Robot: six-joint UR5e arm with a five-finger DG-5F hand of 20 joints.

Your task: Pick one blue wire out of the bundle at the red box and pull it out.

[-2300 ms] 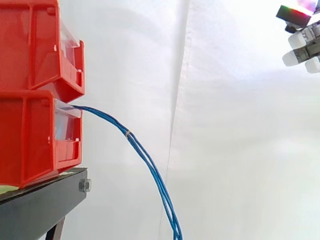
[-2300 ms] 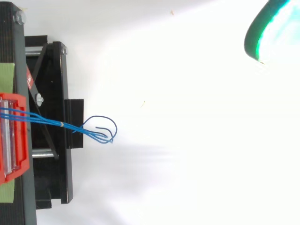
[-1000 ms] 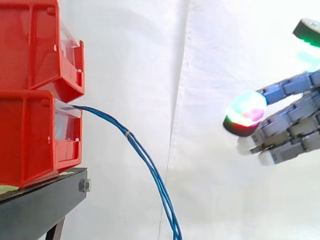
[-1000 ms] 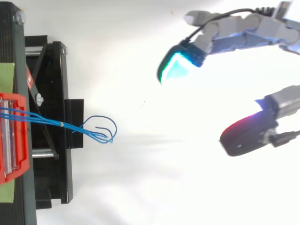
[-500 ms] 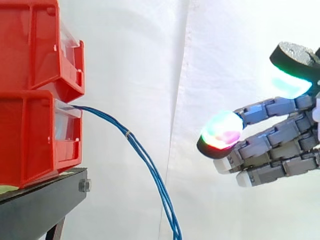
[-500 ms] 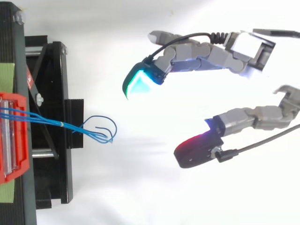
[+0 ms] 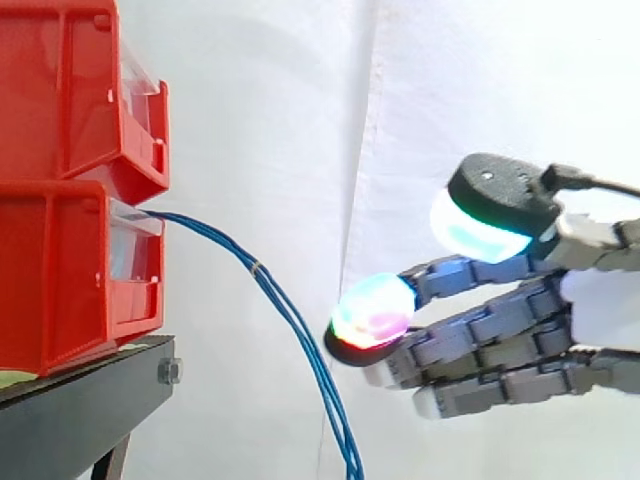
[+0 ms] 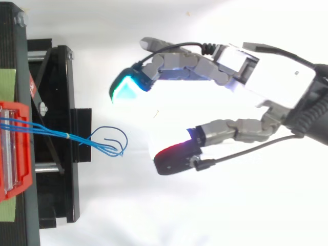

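A bundle of thin blue wires [image 7: 290,320] comes out of the lower red box [image 7: 70,270] and droops down to the right, bound by a small clip. From above the blue wires [image 8: 77,138] end in a loop just past the stand. My hand [image 7: 590,320] reaches in from the right, fingers stretched toward the wires and spread apart, holding nothing. Its nearest glowing fingertip [image 7: 368,315] stands a short gap right of the bundle. In the top view the hand [image 8: 271,77] has its fingertips either side of the wire loop's line, still clear of it.
A second red box [image 7: 80,90] is stacked on the lower one, both on a black stand [image 7: 80,410]. The stand's black frame [image 8: 56,133] lies under the wires. A white curtain hangs behind.
The hand has come down and moved left toward the wires, from the upper right corner to just beside the bundle. The wires have not moved.
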